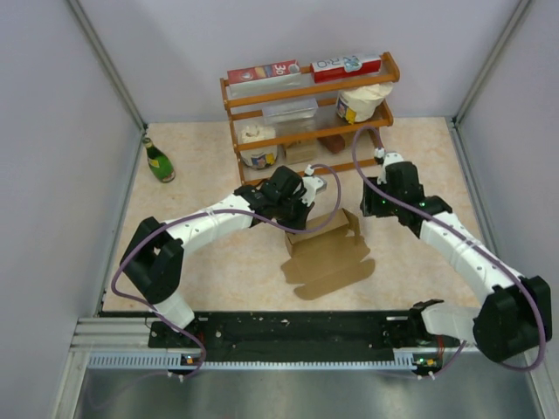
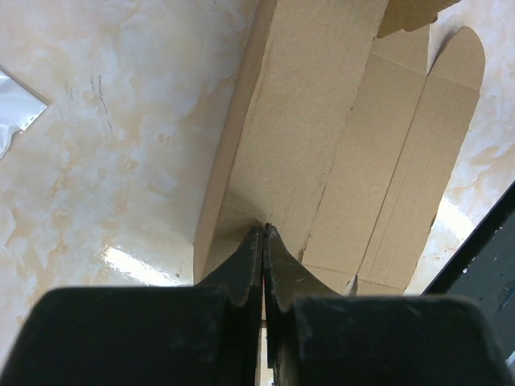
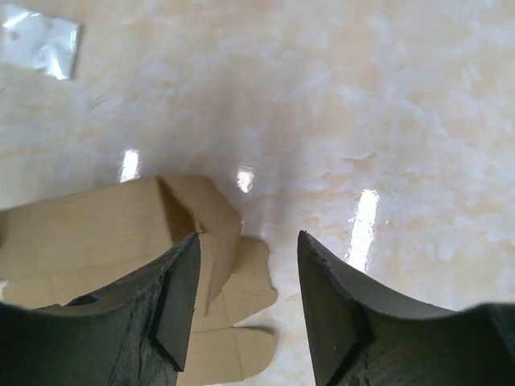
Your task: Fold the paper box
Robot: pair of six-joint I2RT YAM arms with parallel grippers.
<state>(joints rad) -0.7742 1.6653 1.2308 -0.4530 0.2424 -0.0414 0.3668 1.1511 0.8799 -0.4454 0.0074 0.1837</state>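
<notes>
Partly cropped paper box (image 2: 338,161), left hand (image 2: 264,233) (pinching)

The left red carton (image 1: 262,72), lying on top of the wooden shelf (image 1: 306,90), is showing what is reading as the number "30" on its long face. The right red carton (image 1: 347,65) beside it is carrying large pale lettering that is coming out too small to read. The two white tubs (image 1: 258,155) (image 1: 358,105) on the shelf and the green bottle (image 1: 159,161) on the tabletop (image 1: 218,262) are wearing labels whose print is blurring beyond reading.
</notes>
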